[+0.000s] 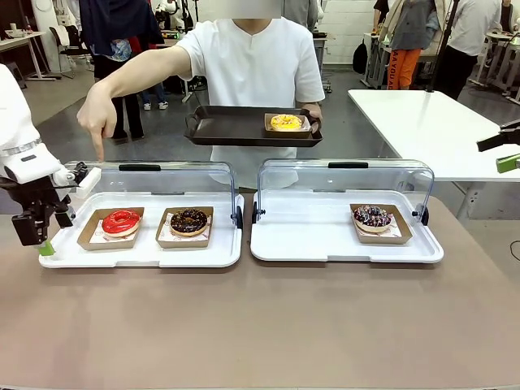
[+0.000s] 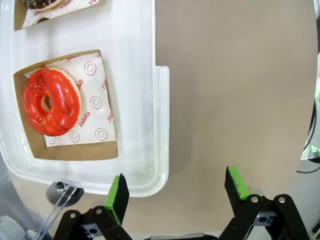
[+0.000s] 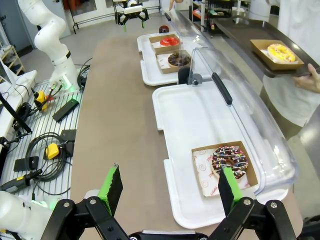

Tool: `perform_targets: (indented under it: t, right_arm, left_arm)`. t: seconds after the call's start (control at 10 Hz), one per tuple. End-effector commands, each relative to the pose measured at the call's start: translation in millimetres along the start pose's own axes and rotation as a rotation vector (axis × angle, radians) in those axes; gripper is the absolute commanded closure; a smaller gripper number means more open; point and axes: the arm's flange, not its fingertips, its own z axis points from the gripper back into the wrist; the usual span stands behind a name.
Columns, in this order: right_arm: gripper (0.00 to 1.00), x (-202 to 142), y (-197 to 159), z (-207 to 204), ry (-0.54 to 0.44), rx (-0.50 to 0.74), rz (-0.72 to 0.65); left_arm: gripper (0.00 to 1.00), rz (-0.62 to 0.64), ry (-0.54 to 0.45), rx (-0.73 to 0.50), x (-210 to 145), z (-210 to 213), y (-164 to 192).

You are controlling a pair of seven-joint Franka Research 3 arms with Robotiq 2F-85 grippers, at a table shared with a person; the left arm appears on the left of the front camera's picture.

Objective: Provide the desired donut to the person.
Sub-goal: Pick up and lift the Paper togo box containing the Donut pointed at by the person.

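Both grippers are hanging with jaws apart. The left gripper (image 2: pixel 177 187) is straddling the white tray's (image 2: pixel 161 125) rim beside open tabletop (image 2: pixel 240 100), with the red-glazed donut (image 2: pixel 51 102) lying just inside. The right gripper (image 3: pixel 167 182) is hovering well apart.

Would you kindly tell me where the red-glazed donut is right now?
In the front view the red-glazed donut sits in the left white tray, just left of the chocolate donut, close to the person's pointing hand.

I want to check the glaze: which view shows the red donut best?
The left wrist view: the red donut lies close, seen whole from above. The front view shows it smaller, at a slant; the right wrist view, tiny and far off.
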Motion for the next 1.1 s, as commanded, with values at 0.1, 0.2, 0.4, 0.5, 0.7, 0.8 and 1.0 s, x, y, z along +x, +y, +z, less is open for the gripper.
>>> perform_targets:
  t: [0.1, 0.2, 0.4, 0.5, 0.7, 0.8, 1.0]
  right_arm:
    - [0.00, -0.6, 0.5, 0.4, -0.001, -0.002, -0.002]
    - [0.00, -0.6, 0.5, 0.4, -0.001, -0.002, -0.002]
    - [0.00, -0.6, 0.5, 0.4, -0.001, -0.002, -0.002]
    - [0.00, -0.6, 0.5, 0.4, -0.001, -0.002, -0.002]
    - [0.00, -0.6, 0.5, 0.4, -0.001, -0.002, -0.002]
    - [0.00, -0.6, 0.5, 0.4, -0.001, -0.002, -0.002]
    - [0.00, -0.6, 0.5, 0.4, -0.001, -0.002, -0.002]
  left_arm:
    - [0.00, -0.002, 0.001, -0.002, 1.4, 0.5, -2.0]
    - [0.00, -0.002, 0.001, -0.002, 1.4, 0.5, -2.0]
    - [0.00, -0.002, 0.001, -0.002, 1.4, 0.5, -2.0]
    - [0.00, -0.002, 0.001, -0.002, 1.4, 0.5, -2.0]
    - [0.00, -0.001, 0.000, -0.001, 0.3, 0.0, -0.1]
    - [0.00, 0.015, -0.034, -0.016, -0.8, -6.5, 6.9]
    - [0.00, 0.029, -0.032, 0.023, -1.0, -20.5, 18.8]
